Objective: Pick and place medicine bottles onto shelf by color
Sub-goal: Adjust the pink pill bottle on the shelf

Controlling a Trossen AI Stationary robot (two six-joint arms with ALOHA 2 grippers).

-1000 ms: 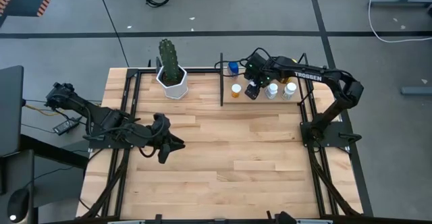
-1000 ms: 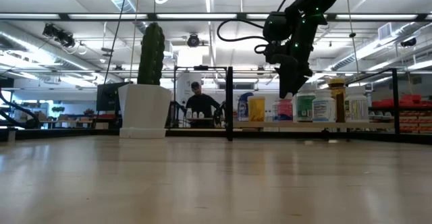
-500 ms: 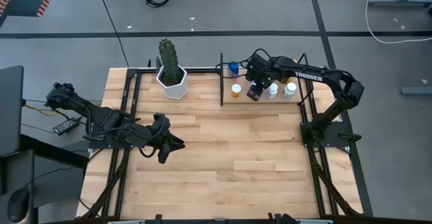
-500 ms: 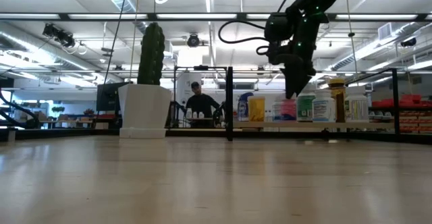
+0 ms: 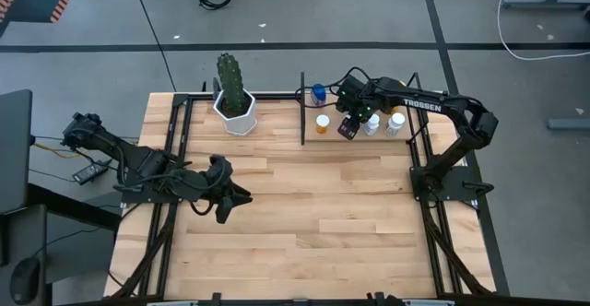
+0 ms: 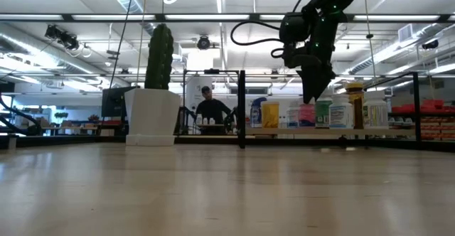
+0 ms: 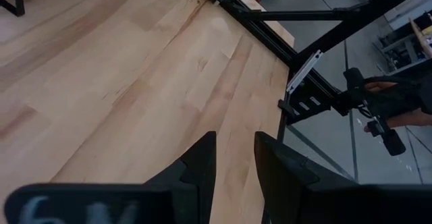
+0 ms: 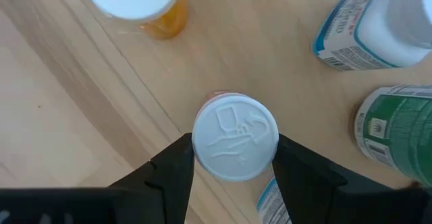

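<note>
My right gripper (image 8: 235,177) is over the shelf (image 5: 334,138) at the table's far right, shut on a pink bottle with a white cap (image 8: 235,146). The pink bottle (image 6: 307,116) stands upright in a row with blue (image 6: 257,114), orange (image 6: 271,114), green (image 6: 323,113) and white (image 6: 341,113) bottles. The orange bottle (image 8: 142,5) and the green bottle (image 8: 398,133) flank it. My left gripper (image 5: 221,205) is raised at the table's left, open and empty (image 7: 236,163). My right gripper pinches the pink bottle's white cap (image 8: 202,150) between its two fingers, one on each side of the cap's rim. The fingers come from above, pointing down. The bottle stays upright, its base at the shelf board's level; I cannot tell whether it rests there.
A white hexagonal pot with a cactus (image 5: 235,111) stands at the far middle-left. Black upright posts (image 6: 242,108) frame the shelf. Bottles stand close on both sides of the held one. A person (image 6: 206,108) shows in the room beyond the table.
My right gripper has shifted a little toward the table's right edge along the shelf, carrying the pink bottle with it. The bottle stays upright and now stands closer to the green bottle.
</note>
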